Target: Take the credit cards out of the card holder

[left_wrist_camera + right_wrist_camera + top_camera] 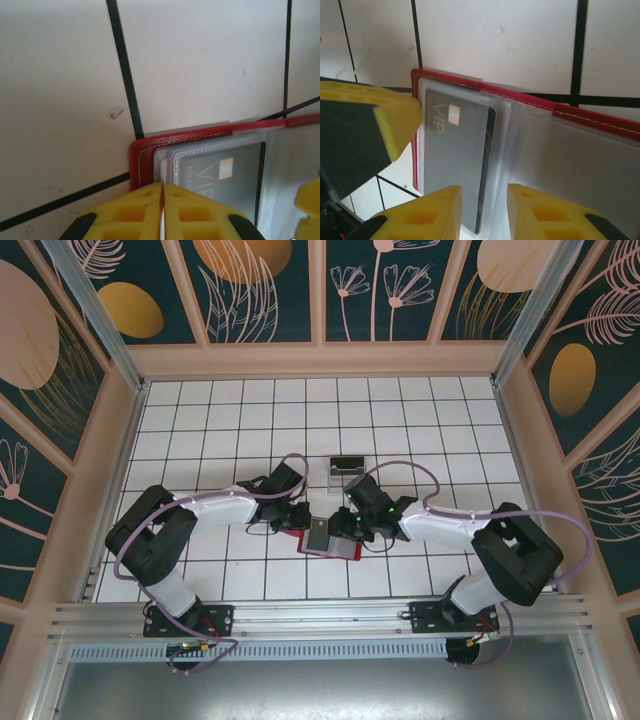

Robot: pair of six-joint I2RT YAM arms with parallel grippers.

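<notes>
The red card holder [343, 550] lies open on the white tiled table between both arms, its clear sleeves up. A dark credit card [452, 150] marked VIP sits inside a sleeve and is also seen in the left wrist view [225, 175]. My left gripper [163, 186] is shut, its yellow tips over the near edge of the sleeves by the holder's red corner [137, 157]. My right gripper [484, 192] is open above the holder [520, 95], its fingers either side of the card's long edge and the sleeve fold. From above, the left gripper [298, 523] and right gripper [347, 530] meet over the holder.
A small clear plastic box [346, 468] stands just behind the two grippers. Dark patterned walls in pale wooden frames [110, 490] enclose the tiled table on three sides. The left gripper's yellow finger [395, 125] reaches into the right wrist view close to the card.
</notes>
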